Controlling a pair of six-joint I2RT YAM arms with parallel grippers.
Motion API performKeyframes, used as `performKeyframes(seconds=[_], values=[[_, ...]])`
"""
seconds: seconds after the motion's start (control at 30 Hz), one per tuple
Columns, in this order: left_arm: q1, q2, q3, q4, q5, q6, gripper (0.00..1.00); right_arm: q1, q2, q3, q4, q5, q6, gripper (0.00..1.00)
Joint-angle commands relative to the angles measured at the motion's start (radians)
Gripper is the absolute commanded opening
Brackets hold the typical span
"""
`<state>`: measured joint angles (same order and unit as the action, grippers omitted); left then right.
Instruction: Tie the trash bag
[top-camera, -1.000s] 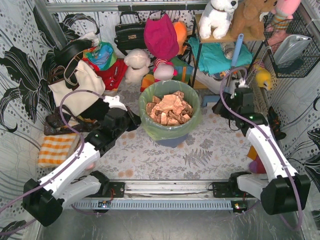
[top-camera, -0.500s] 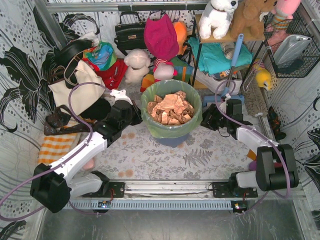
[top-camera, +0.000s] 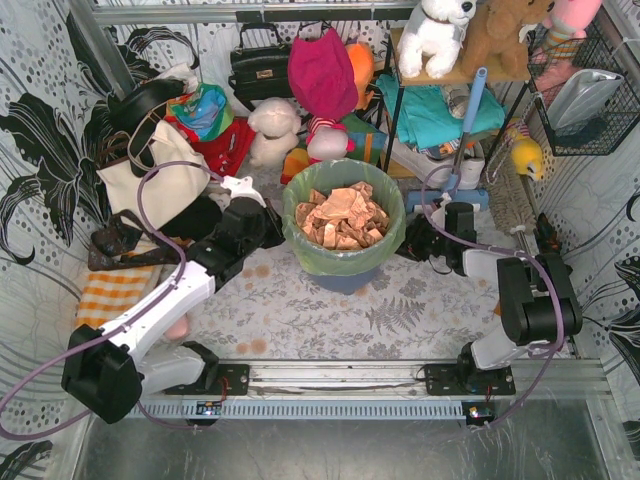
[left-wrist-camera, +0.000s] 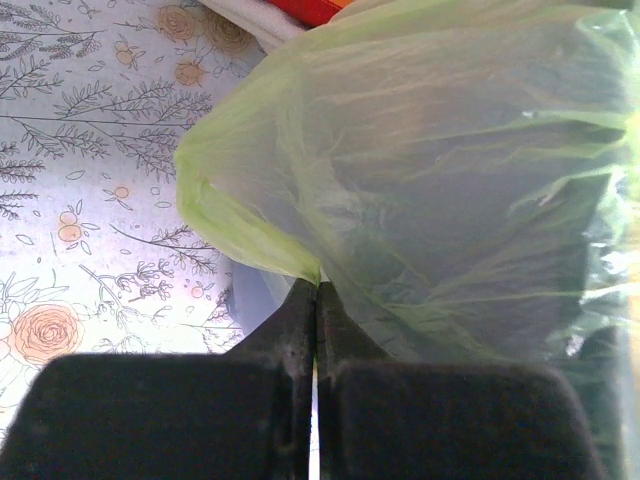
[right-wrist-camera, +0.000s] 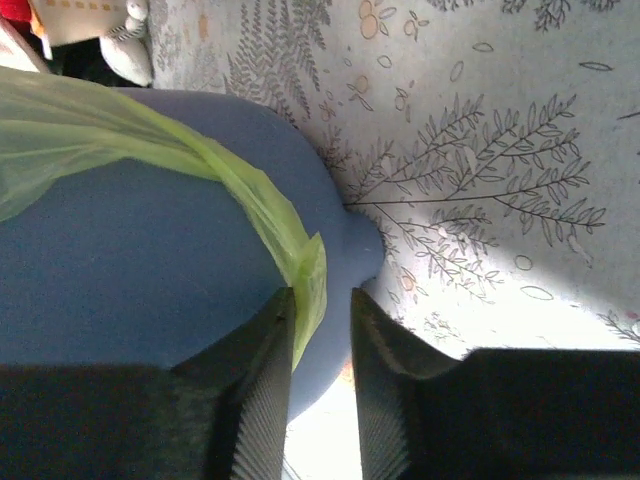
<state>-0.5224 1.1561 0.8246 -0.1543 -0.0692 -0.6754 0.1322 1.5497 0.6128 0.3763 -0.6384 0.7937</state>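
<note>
A round blue-grey bin (top-camera: 346, 283) stands on the flowery cloth (top-camera: 300, 310) out in front of the two arms. The trash bag (top-camera: 338, 262) sits inside the bin. It is thin, light green and see-through. Its top is folded out over the bin's rim and hangs down the outside. Tan crumpled scraps (top-camera: 340, 220) fill the bin up to the top.

The left gripper (top-camera: 266, 226) is at the left side of the bin, right up against it. Its two black fingers (left-wrist-camera: 290, 330) are pressed flat together with no gap. A fold of the green bag comes down to their tips and is pinched there. Behind that fold the bag bulges out over the bin wall.

The right gripper (top-camera: 412, 245) is low at the right side of the bin, close to its wall. Its fingers (right-wrist-camera: 250, 400) stand a little apart. A twisted strip of the bag's edge runs down the blue wall of the bin and hangs in the gap between them, touching one finger. The fingers have not squeezed it.
</note>
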Motion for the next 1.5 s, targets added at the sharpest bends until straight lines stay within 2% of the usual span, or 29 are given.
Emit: performKeyframes(seconds=[0.0, 0.17, 0.47, 0.6, 0.87, 1.0, 1.1, 1.23, 1.3, 1.37, 1.47], values=[[0.003, -0.046, 0.016, 0.01, -0.028, 0.024, 0.0, -0.003, 0.019, -0.032, 0.077, -0.027, 0.013, 0.24], [0.003, -0.092, -0.018, -0.012, -0.028, 0.014, 0.0, -0.003, -0.07, -0.073, -0.005, 0.044, -0.02, 0.0], [0.004, -0.177, -0.051, -0.096, -0.038, 0.022, 0.0, -0.004, -0.386, -0.041, -0.419, 0.269, -0.182, 0.0], [0.004, -0.218, -0.043, -0.12, -0.036, 0.02, 0.0, -0.003, -0.496, 0.011, -0.547, 0.305, -0.213, 0.0], [0.004, -0.306, -0.001, -0.122, 0.01, 0.004, 0.0, -0.004, -0.616, 0.106, -0.54, 0.23, -0.137, 0.0], [0.005, -0.332, 0.013, -0.101, 0.101, 0.011, 0.0, -0.002, -0.636, 0.159, -0.504, 0.185, -0.082, 0.0], [0.006, -0.339, 0.005, -0.108, 0.147, 0.016, 0.0, -0.002, -0.637, 0.178, -0.474, 0.164, -0.062, 0.0], [0.005, -0.325, -0.029, -0.144, 0.112, 0.012, 0.0, -0.002, -0.588, 0.142, -0.497, 0.192, -0.066, 0.0], [0.006, -0.3, -0.039, -0.148, 0.099, 0.011, 0.0, -0.002, -0.574, 0.096, -0.488, 0.225, -0.064, 0.15], [0.006, -0.27, -0.046, -0.138, 0.092, 0.013, 0.0, -0.003, -0.545, 0.056, -0.465, 0.246, -0.069, 0.26], [0.006, -0.214, -0.046, -0.11, 0.093, 0.022, 0.0, -0.003, -0.465, 0.029, -0.38, 0.211, -0.081, 0.33]])
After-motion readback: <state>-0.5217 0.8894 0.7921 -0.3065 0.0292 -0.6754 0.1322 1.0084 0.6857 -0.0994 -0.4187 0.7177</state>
